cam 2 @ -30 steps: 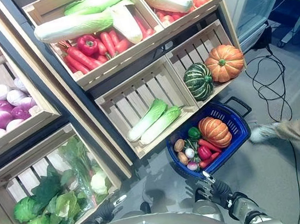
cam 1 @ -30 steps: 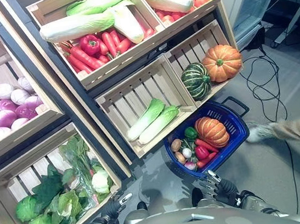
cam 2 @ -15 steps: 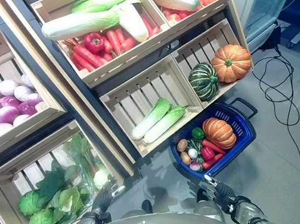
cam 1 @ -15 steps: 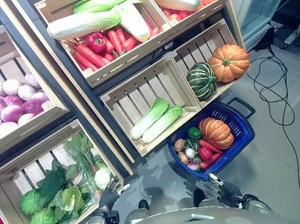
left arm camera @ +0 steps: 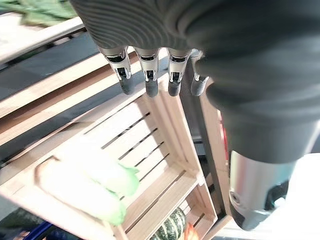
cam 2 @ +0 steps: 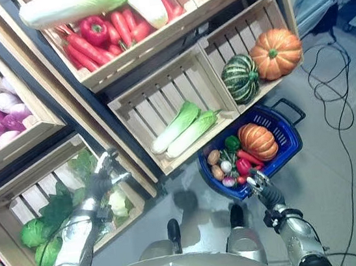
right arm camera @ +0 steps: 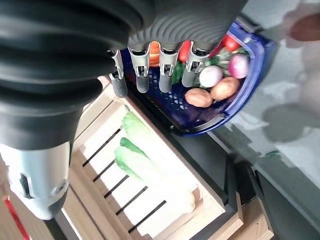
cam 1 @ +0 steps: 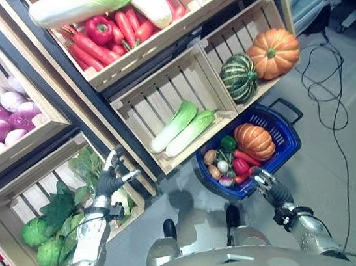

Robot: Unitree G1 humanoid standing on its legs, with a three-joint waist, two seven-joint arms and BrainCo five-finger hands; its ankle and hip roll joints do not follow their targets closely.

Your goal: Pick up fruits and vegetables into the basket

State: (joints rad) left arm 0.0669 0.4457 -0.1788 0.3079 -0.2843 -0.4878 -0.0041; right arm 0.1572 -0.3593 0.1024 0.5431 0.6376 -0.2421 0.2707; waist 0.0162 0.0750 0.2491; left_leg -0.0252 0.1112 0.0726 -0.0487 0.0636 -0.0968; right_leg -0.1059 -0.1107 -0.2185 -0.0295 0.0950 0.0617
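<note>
From the left eye view, the blue basket (cam 1: 278,149) sits on the floor holding a pumpkin (cam 1: 253,140), while the left hand (cam 1: 110,179) hangs empty with straight fingers before the leafy-greens crate (cam 1: 16,203). In the right wrist view, the right hand (right arm camera: 155,62) hovers empty and relaxed over the basket's rim. In the left wrist view the two cabbages (left arm camera: 87,182) lie well apart from the fingers, so a hurried reach risks knocking the crate's edge.
</note>
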